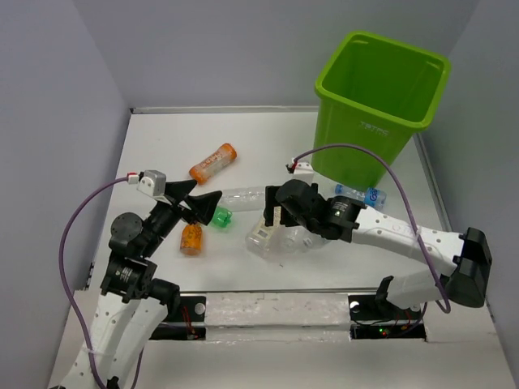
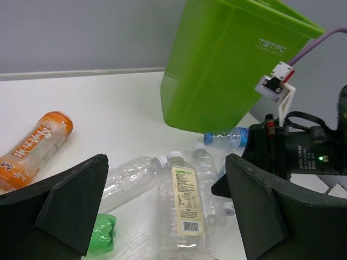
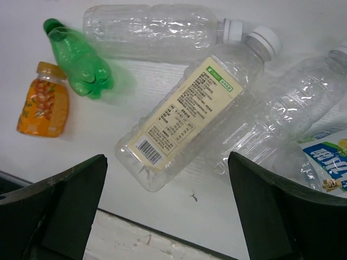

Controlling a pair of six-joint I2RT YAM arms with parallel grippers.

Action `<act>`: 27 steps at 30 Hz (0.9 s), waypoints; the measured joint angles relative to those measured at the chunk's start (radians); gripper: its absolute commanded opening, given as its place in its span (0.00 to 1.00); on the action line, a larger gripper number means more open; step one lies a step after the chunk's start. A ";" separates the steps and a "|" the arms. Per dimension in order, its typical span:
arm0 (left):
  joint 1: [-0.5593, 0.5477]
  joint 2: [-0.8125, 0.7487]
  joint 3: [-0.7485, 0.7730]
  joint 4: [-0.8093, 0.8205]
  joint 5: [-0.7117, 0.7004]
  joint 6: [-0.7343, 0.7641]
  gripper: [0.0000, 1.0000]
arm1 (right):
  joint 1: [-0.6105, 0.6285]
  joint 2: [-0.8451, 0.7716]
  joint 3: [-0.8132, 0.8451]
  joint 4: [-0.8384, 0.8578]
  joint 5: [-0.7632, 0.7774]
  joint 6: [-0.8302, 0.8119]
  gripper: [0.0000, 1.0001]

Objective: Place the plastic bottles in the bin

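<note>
The lime-green bin (image 1: 381, 89) stands at the back right; it also shows in the left wrist view (image 2: 227, 59). Several bottles lie on the table. A clear labelled bottle (image 1: 266, 235) (image 2: 184, 206) (image 3: 190, 119) lies in the middle beside two other clear ones (image 1: 243, 197) (image 1: 306, 241). A blue-capped clear bottle (image 1: 361, 194) lies at the bin's foot. A long orange bottle (image 1: 213, 163), a small orange bottle (image 1: 191, 239) and a green bottle (image 1: 221, 217) lie to the left. My left gripper (image 1: 207, 193) (image 2: 162, 208) is open and empty above the green bottle. My right gripper (image 1: 272, 212) (image 3: 168, 203) is open and empty over the labelled bottle's base.
Grey walls close in the white table on the left, back and right. The table's near edge (image 3: 135, 233) lies closer to me than my right gripper. My right arm (image 2: 303, 151) reaches across in front of the bin, with a purple cable (image 1: 389, 174) looping over it.
</note>
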 measured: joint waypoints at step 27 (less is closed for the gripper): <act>-0.088 -0.068 0.013 -0.053 -0.067 0.023 0.99 | 0.007 0.338 0.141 -0.137 0.170 0.178 1.00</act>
